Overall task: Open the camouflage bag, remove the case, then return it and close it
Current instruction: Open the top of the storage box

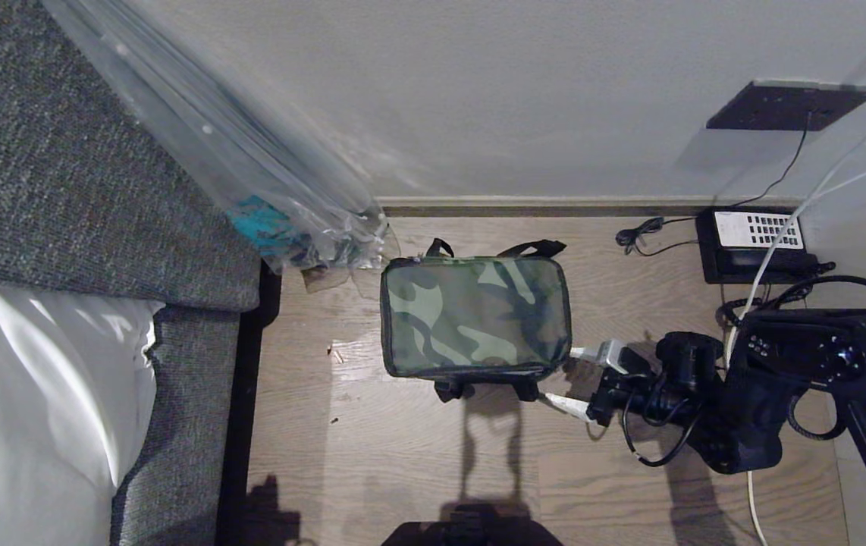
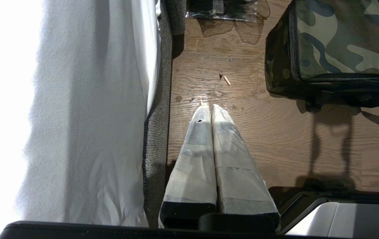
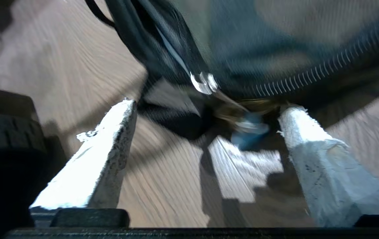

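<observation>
Partly blurred, the right claw [image 1: 563, 379] gapes beside the camouflage bag [image 1: 476, 315].

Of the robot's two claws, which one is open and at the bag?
The right claw, its taped fingers spread wide by the corner of the boxy green camouflage bag. The left claw is shut, over bare wooden floor beside the bed.

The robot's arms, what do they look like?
The right arm is chunky black, draped in looping black cables. Its end effector has two long white-wrapped fingers. The left end effector has the same pale tape-wrapped fingers on a black base.
</observation>
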